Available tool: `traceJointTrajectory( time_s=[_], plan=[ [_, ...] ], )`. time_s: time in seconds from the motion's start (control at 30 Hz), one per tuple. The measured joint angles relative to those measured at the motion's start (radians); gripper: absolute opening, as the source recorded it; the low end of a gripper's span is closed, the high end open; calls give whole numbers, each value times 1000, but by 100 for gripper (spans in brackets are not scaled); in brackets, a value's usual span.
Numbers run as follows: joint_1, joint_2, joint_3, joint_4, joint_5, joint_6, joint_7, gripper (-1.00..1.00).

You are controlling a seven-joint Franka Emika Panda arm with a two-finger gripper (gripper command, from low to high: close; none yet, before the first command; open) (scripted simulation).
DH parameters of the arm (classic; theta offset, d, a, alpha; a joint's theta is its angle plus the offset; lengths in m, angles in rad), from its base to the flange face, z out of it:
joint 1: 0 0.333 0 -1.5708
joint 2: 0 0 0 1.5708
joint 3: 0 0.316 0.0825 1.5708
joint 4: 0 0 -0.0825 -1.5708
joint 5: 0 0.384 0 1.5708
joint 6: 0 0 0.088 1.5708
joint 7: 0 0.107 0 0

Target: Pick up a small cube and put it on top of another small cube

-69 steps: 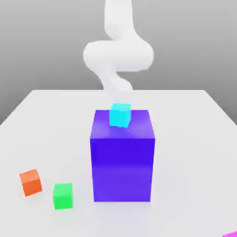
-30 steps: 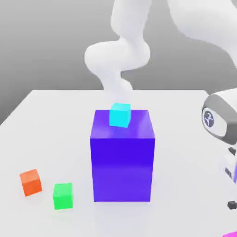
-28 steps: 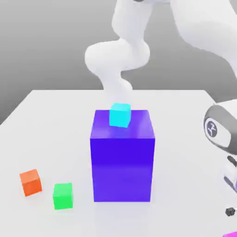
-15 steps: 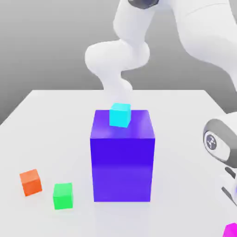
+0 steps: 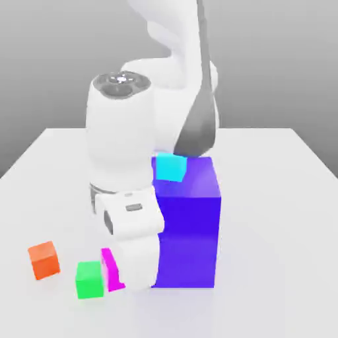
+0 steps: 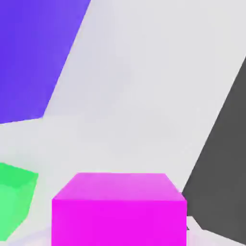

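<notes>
- Glossy white gripper [image 5: 113, 269], jaws closed on the small magenta cube [image 5: 111, 270], holds it low, just beside the bright green cube [image 5: 89, 279].
- Matte orange cube [image 5: 43, 259] sits toward the exterior view's left.
- Big blue-violet block [image 5: 191, 224], sharp-edged, carries a cyan cube [image 5: 170, 168].
- Smooth pale table [image 5: 277, 218] spreads behind.

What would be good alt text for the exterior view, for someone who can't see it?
A white robot arm reaches down in front of a big blue-violet block, its gripper shut on a magenta cube right beside a green cube on the white table. An orange cube sits further left; a cyan cube tops the block.
</notes>
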Motion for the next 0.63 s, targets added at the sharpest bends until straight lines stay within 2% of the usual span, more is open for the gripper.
traceJointTrajectory(
  time_s=[0.13, 0.27, 0.53, 0.57, 0.63],
  plan=[
    [-98, -56, -22, -110, 37, 47, -211, -100],
    [-54, -12, -7, -114, 95, 96, -273, -100],
    [-93, 132, 43, -109, 256, 219, -391, -100],
    [-100, 148, 54, -109, 274, 233, -404, 100],
    [-101, 148, 54, -109, 274, 233, -404, 100]
  ],
)
